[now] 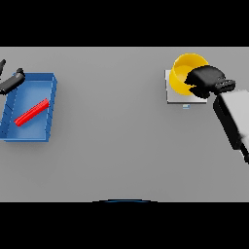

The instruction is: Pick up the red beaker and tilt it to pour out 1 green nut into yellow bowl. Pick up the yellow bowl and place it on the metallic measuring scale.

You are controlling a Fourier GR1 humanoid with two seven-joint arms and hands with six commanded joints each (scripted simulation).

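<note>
The yellow bowl point(186, 73) sits on the metallic measuring scale point(171, 95), near the far right corner of the table point(121, 146), and it appears to rest inside the plate's edges. The right hand point(206, 80) is at the bowl's right rim, its dark fingers curled over the wall, so it seems to hold the bowl. In my judgement the step is the release: the fingers should open slowly and lift straight up, so the bowl does not slide or tip off the scale. I cannot see a green nut inside. The red beaker point(31, 112) lies on its side in the blue tray point(51, 104) at the table's left edge. The left hand point(12, 81) shows at the tray's far left corner, fingers rather straight, holding nothing.
</note>
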